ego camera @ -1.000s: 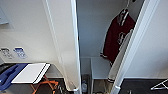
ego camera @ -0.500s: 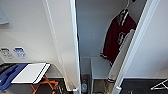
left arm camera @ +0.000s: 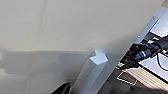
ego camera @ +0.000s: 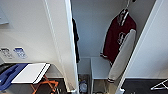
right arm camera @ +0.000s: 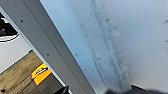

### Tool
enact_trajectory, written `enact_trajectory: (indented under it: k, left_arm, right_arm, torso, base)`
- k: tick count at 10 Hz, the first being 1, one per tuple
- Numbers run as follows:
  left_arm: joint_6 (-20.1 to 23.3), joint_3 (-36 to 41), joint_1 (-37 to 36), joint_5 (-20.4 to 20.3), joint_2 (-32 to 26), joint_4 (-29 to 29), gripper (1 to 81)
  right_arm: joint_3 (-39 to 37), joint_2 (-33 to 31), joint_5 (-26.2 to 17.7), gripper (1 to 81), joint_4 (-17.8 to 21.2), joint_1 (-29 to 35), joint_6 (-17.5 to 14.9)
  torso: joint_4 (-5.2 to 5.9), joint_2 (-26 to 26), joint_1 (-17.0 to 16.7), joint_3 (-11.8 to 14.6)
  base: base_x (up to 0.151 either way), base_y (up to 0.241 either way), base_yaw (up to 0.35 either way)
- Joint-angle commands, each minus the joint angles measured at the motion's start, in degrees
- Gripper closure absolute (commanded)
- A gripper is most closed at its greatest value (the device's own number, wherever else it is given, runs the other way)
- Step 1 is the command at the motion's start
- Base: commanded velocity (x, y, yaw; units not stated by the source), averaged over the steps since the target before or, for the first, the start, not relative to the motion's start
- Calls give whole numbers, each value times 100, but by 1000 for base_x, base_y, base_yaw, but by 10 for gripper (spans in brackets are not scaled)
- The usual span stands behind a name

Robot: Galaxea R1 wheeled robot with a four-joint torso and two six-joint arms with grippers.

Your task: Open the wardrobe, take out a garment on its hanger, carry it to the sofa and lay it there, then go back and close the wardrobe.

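**Wardrobe stands partly open, red jacket still hanging inside**

From the head camera, high up and looking down: the wardrobe [ego camera: 95, 37] has both white doors partly open and still being opened, so its white interior faces the robot. The left door [ego camera: 62, 45] angles out toward the viewer; the right door [ego camera: 152, 45] runs up the right side. Inside, on the right, hangs the garment [ego camera: 117, 40] — a dark red varsity jacket with a white sleeve drooping low and a striped cuff. A white emblem sits on its chest, too blurred to read. The hanger [ego camera: 128, 5] shows as a thin pale hook at the jacket's collar, so the jacket looks ready to be lifted off, not yet taken. A black shirt [ego camera: 75, 40] hangs at the interior's left, half hidden behind the left door. Lower left, a white-topped table [ego camera: 31, 72] on orange legs stands beside something blue [ego camera: 10, 75]. Two small notices, one printed in dark grey and one in blue, are fixed to the wall; their text is unreadable.

From the left wrist camera: a broad white door panel with a small white handle [left arm camera: 96, 61] standing out from it, probably the pull used for the door. I cannot tell how the left gripper's fingers stand.

From the right wrist camera: a pale door surface with a raised handle [right arm camera: 110, 55] close by, a grey edge strip, and wood flooring carrying an orange label [right arm camera: 40, 72] with illegible dark lettering. The right gripper's fingers cannot be judged either.
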Motion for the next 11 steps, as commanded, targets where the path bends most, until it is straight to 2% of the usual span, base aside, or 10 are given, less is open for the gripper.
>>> enact_trajectory:
  k: [1,7,11]
  left_arm:
    - [-138,1452,-51,555,215,-70,10]
    - [-138,1452,-42,554,206,-62,10]
    - [-147,1452,-42,563,206,-62,10]
  right_arm:
    - [1147,185,526,10,-182,-25,228]
    - [1147,202,526,10,-182,-25,228]
    - [1156,211,518,10,-182,-16,228]
  torso:
    - [0,0,0,0]
    - [0,0,0,0]
    - [0,1,11,-2]
  base:
    - [0,0,0]
    - [0,0,0]
    - [-76,0,0]
